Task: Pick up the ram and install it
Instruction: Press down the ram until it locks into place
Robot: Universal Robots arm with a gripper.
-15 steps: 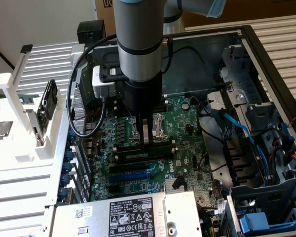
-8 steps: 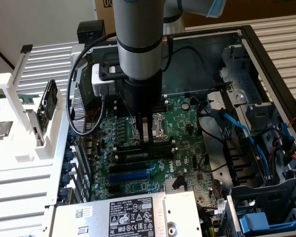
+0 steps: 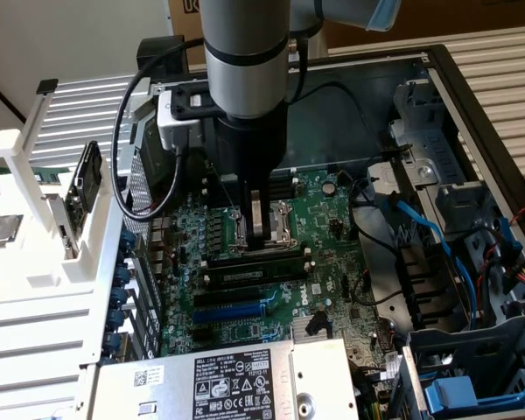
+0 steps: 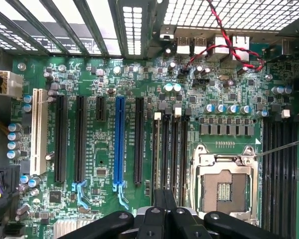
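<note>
Carrier: I see the open computer case [image 3: 472, 96] holding the motherboard [image 3: 332, 210].
Under the jaws: CPU socket [image 4: 224, 186], memory slots [image 4: 169, 149].

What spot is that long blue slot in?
In the exterior view, the blue slot lies across the motherboard among black slots, between the gripper and the grey labelled box at the picture's bottom edge.
</note>
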